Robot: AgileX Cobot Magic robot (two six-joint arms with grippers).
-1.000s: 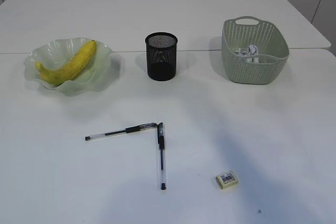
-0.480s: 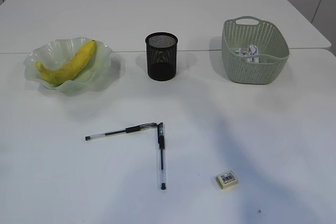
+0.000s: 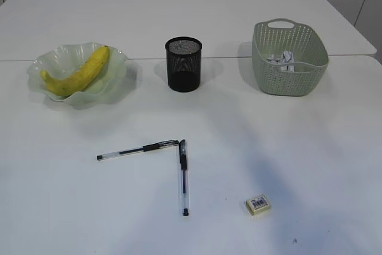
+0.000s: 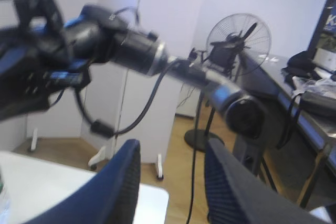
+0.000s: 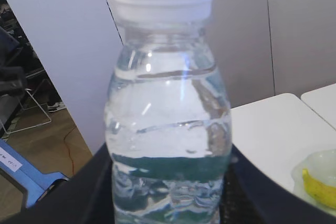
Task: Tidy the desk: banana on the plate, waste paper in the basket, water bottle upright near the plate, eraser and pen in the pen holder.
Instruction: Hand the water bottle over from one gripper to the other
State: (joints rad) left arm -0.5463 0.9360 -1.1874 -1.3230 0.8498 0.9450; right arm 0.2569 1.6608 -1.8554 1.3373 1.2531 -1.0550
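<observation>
Bottle first: your right claw (image 5: 168,192) is clamped on the water bottle (image 5: 167,145), its dark fingers (image 5: 97,192) pressing both sides of the lower body at the green label, the white cap pointing up out of the grip, and neither shows in the exterior view. Down and to the right of that claw, you can glimpse the plate (image 5: 310,167) and the banana (image 5: 321,188) lying in it, on the desk (image 5: 273,129). Your left claw (image 4: 170,190) stands with its fingers (image 4: 118,187) apart, nothing between them, aimed out at the room; beyond it sit the other arm (image 4: 131,51) and a fan (image 4: 239,38). On the desk itself, the pen holder (image 3: 183,64) stands upright between plate and basket (image 3: 289,58), waste paper (image 3: 282,59) lying inside the basket. Nearer you, two pens (image 3: 183,177) lie flat with their ends meeting in an angle, and the eraser (image 3: 258,205) rests apart to their right.
</observation>
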